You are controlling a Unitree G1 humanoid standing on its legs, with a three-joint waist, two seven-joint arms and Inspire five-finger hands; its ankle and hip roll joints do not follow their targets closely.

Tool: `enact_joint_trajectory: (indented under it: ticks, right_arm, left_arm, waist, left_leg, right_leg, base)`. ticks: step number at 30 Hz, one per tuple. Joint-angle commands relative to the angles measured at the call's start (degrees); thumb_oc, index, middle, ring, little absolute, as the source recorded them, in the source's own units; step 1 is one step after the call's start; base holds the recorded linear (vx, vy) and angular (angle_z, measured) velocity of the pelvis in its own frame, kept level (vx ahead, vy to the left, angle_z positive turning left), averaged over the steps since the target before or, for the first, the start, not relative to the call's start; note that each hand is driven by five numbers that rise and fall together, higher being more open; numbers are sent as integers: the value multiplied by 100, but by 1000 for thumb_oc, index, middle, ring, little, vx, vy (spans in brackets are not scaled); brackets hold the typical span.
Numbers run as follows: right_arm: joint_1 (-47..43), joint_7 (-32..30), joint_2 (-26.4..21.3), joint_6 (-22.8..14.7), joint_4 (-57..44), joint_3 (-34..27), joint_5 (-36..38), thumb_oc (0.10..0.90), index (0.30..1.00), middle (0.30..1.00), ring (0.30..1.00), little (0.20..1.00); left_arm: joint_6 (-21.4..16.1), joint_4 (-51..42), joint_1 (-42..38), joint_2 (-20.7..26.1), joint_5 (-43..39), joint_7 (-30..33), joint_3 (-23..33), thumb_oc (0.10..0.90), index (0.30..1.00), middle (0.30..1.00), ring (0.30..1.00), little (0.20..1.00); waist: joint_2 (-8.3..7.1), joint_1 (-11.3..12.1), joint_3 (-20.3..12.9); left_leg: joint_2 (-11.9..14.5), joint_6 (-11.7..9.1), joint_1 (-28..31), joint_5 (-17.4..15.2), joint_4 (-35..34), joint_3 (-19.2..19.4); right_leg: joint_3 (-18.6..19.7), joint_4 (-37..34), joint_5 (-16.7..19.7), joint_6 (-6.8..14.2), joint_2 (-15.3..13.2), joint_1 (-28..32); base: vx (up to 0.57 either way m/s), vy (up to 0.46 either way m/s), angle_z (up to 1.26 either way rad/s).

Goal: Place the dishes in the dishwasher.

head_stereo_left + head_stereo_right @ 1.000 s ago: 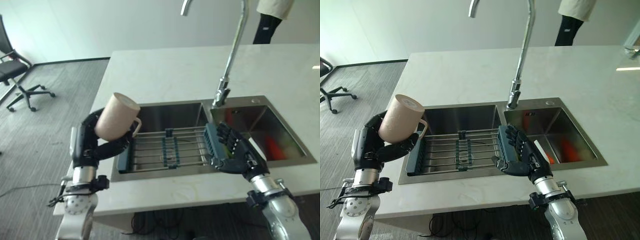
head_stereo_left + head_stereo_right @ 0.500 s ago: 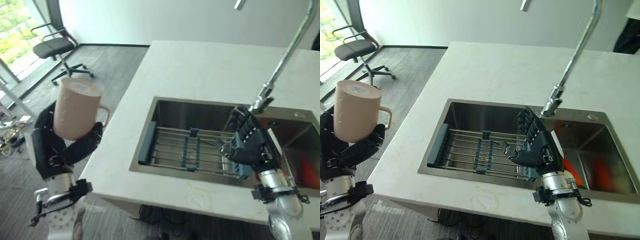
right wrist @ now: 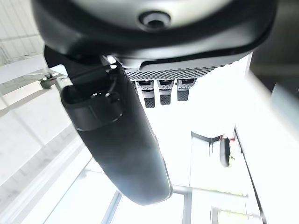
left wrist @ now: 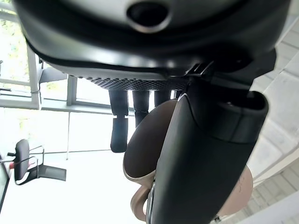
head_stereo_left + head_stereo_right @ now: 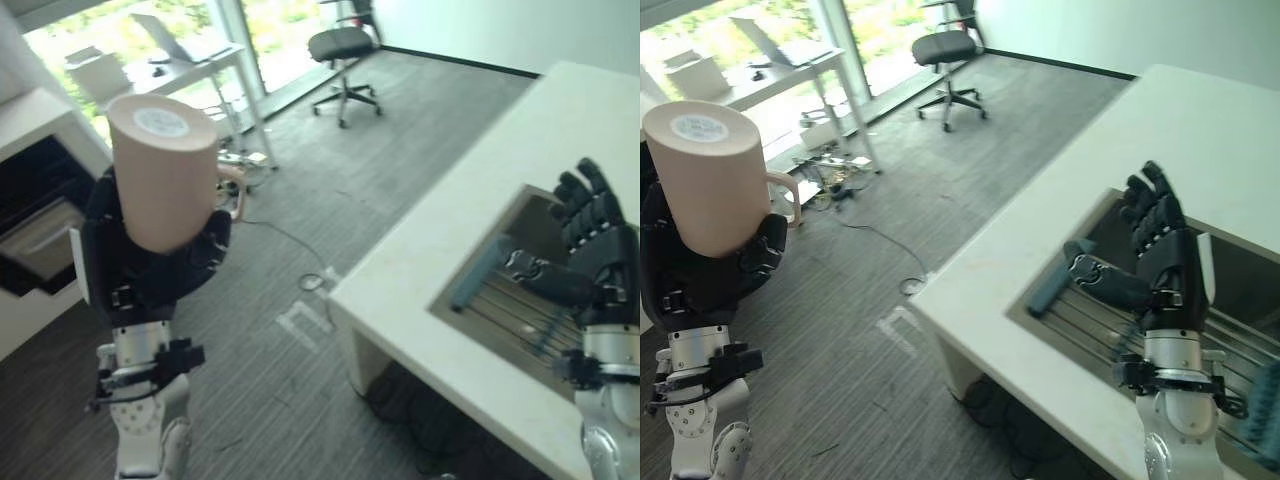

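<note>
Since a second ago our view has swung from over the sink toward the floor and the office chair [image 5: 345, 45] at twelve o'clock, while our left hand [image 5: 150, 265] at nine o'clock keeps its fingers [image 4: 119, 123] clenched round the upside-down beige mug [image 5: 163, 170], well clear of the bench [image 5: 470, 200]. We judge that we are turning to carry it to the dishwasher, perhaps the dark opening [image 5: 30, 225] at ten o'clock. At three o'clock our right hand [image 5: 1160, 255] hovers released over the sink [image 5: 520, 285], which holds a wire rack [image 5: 1095, 320].
</note>
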Motion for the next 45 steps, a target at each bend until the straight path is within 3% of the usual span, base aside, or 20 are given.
enact_joint_trajectory:
  ticks: [1, 4, 8, 11, 12, 13, 14, 16, 18, 19, 23, 31, 45]
  right_arm:
    - [-380, -30, 108, -707, -467, -479, -89, 800, 900, 900, 900, 900]
    - [-310, -20, 330, -688, -613, -332, -361, 800, 900, 900, 900, 900]
    - [-316, -34, 430, -618, -688, -190, -412, 800, 900, 900, 900, 900]
    - [-288, -130, 383, -651, -650, -210, -411, 800, 900, 900, 900, 900]
    - [-265, -193, 330, -678, -606, -247, -393, 800, 900, 900, 900, 900]
    - [-262, -190, 233, -674, -547, -298, -326, 800, 900, 900, 900, 900]
    - [-281, -177, 175, -668, -502, -318, -297, 800, 900, 900, 900, 900]
    - [-332, -88, 114, -630, -456, -333, -235, 800, 900, 900, 900, 900]
    - [-379, 89, 86, -626, -433, -303, -98, 800, 900, 900, 900, 900]
    - [-533, 85, 110, -580, -479, -119, -151, 800, 900, 900, 900, 900]
    - [-596, 112, 102, -493, -496, 8, -155, 800, 900, 900, 900, 900]
    - [-488, 203, 61, -437, -566, 28, -86, 800, 900, 900, 900, 900]
    - [-407, 197, 45, -366, -717, 71, -117, 800, 900, 900, 900, 900]
  left_arm:
    - [-535, -717, -20, 397, -101, -285, 291, 400, 300, 300, 300, 300]
    - [-439, -836, 8, 373, -54, -241, 294, 400, 300, 300, 300, 300]
    - [-295, -893, -84, 423, 69, 58, 245, 400, 300, 300, 300, 300]
    - [-268, -864, -179, 464, 161, 113, 66, 400, 300, 300, 300, 300]
    - [-274, -805, -247, 486, 144, 116, -47, 400, 300, 300, 300, 300]
    - [-277, -710, -349, 477, 196, 181, -198, 400, 300, 300, 300, 300]
    - [-290, -651, -413, 455, 262, 234, -288, 400, 300, 300, 300, 300]
    - [-292, -558, -507, 406, 447, 394, -404, 400, 300, 300, 300, 300]
    - [-313, -522, -487, 399, 557, 597, -368, 400, 300, 300, 300, 300]
    - [-309, -599, -335, 357, 522, 772, -213, 400, 300, 300, 300, 300]
    - [-292, -661, -210, 359, 560, 929, -129, 400, 300, 300, 300, 300]
    - [-332, -753, -6, 348, 512, 980, -23, 400, 300, 300, 300, 300]
    - [-649, -828, 19, 285, 1093, 1832, 9, 400, 300, 300, 300, 300]
  waist:
    - [-18, 152, -494]
    - [-39, 306, -445]
    - [-45, 404, -381]
    - [-68, 285, -326]
    - [-94, 145, -294]
    - [-113, -2, -317]
    - [-125, -62, -332]
    - [-171, -126, -384]
    - [-180, -54, -391]
    - [-180, 184, -449]
    - [-164, 288, -495]
    - [-110, 281, -560]
    - [-92, 285, -586]
  left_leg:
    - [440, -461, 87, -1219, 680, -375]
    - [224, -349, -26, -1374, 680, -620]
    - [-12, -152, -159, -1432, 680, -965]
    - [-187, -92, -322, -1330, 680, -1481]
    - [-274, -51, -488, -1131, 680, -1713]
    - [-384, -54, -631, -1027, 680, -2119]
    - [-430, -64, -694, -973, 680, -2287]
    - [-520, -52, -825, -887, 680, -2423]
    - [-514, -38, -841, -872, 680, -2401]
    - [-448, -35, -849, -877, 680, -2360]
    - [-336, -87, -810, -869, 680, -2319]
    - [-237, -188, -783, -844, 680, -2382]
    - [-185, -252, -819, -814, 680, -2426]
  right_leg:
    - [-254, -552, 311, 903, 50, 524]
    - [-381, -552, 691, 1080, -258, 576]
    - [-317, -552, 874, 1149, -306, 678]
    - [511, -552, 499, 1055, 197, 565]
    - [983, -552, 327, 880, 575, 436]
    - [1706, -552, -24, 818, 1057, 387]
    - [2020, -552, -172, 800, 1248, 374]
    - [2347, -552, -132, 820, 1392, 284]
    - [2281, -552, -178, 845, 1358, 333]
    - [2052, -552, -344, 884, 1229, 401]
    - [1888, -552, -459, 883, 1181, 500]
    - [1892, -552, -565, 795, 1268, 554]
    - [1803, -552, -630, 767, 1252, 621]
  base:
    - [-85, 352, 57]
    - [-42, 345, 43]
    - [-29, 346, 45]
    - [-28, 113, 73]
    - [-29, 9, 119]
    - [-13, 0, 143]
    - [42, 5, 175]
    - [35, 0, 206]
    - [34, -80, 150]
    - [3, -153, 59]
    - [26, -108, 3]
    - [29, -77, 6]
    - [-3, 4, 4]
